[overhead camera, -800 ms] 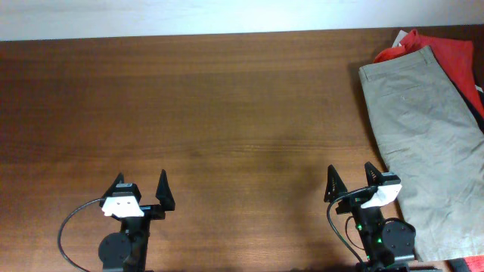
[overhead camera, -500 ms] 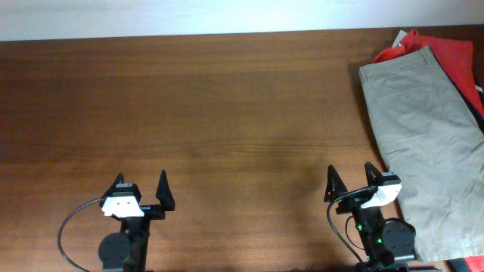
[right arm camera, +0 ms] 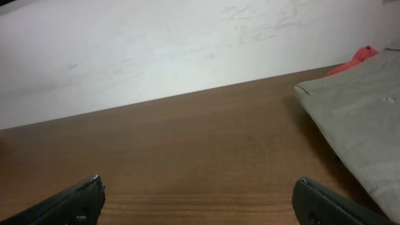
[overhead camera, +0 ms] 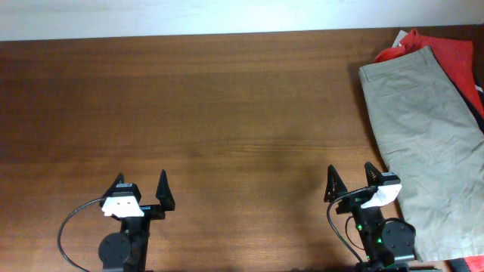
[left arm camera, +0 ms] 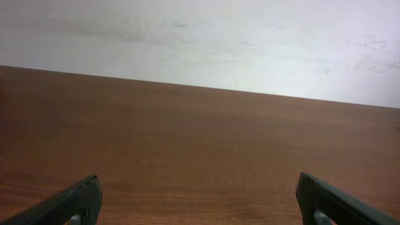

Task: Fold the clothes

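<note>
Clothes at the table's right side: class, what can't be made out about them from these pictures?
Overhead: the khaki garment is cut off by the frame's right edge, so its full outline is unknown.
Overhead: the red garment is mostly hidden under the khaki garment, so its type cannot be told.
Right wrist: only a corner of the pile shows.
Left wrist: no clothes in frame.

A table (overhead camera: pixel 227 113) fills the overhead view, with a wall (overhead camera: pixel 227 15) along its far edge. The left gripper (overhead camera: pixel 141 181) sits at the near edge, left of centre. The right gripper (overhead camera: pixel 350 174) sits at the near edge, right of centre, well apart from the left one. Shorts (overhead camera: pixel 423 136) lie flat on the table's right side, running from far to near, just right of the right gripper. Another garment (overhead camera: pixel 454 53) lies under the shorts' far end, at the far right corner.
</note>
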